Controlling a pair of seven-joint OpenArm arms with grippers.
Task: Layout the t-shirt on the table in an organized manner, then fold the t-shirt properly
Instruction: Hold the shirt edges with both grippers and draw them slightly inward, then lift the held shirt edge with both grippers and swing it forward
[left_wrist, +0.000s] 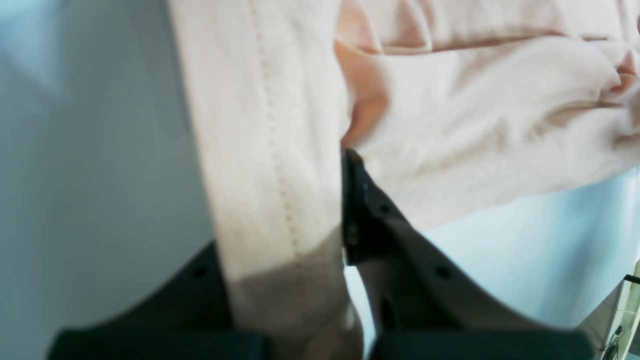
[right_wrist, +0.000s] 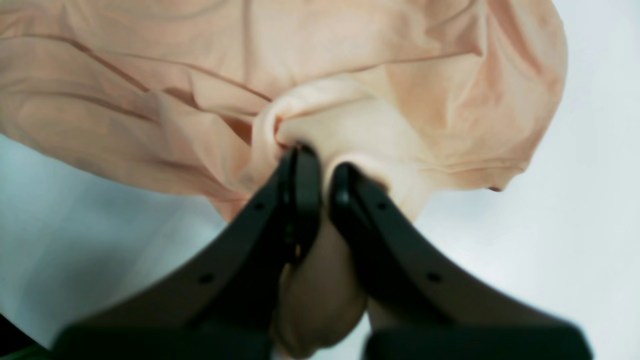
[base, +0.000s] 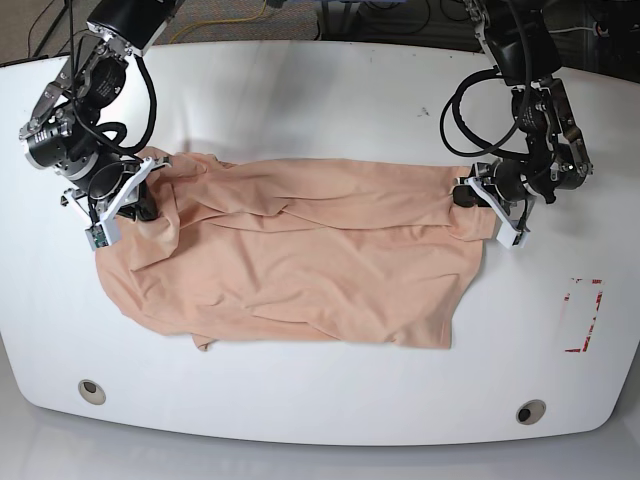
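The peach t-shirt (base: 300, 260) lies wrinkled across the middle of the white table (base: 320, 90), pulled between both grippers. In the base view my left gripper (base: 470, 196) is shut on the shirt's right edge. In the left wrist view a hemmed strip of the t-shirt (left_wrist: 270, 150) runs between the fingers (left_wrist: 362, 215) of the left gripper (left_wrist: 320, 190). My right gripper (base: 148, 198) is shut on the shirt's upper left corner. In the right wrist view, bunched cloth of the t-shirt (right_wrist: 350, 50) is pinched at the tips of the right gripper (right_wrist: 322, 162). No print shows.
A red-marked rectangle (base: 583, 315) sits on the table right of the shirt. Two round grommet holes (base: 91, 390) (base: 529, 411) lie near the front edge. Cables and the arm bases stand along the table's far edge.
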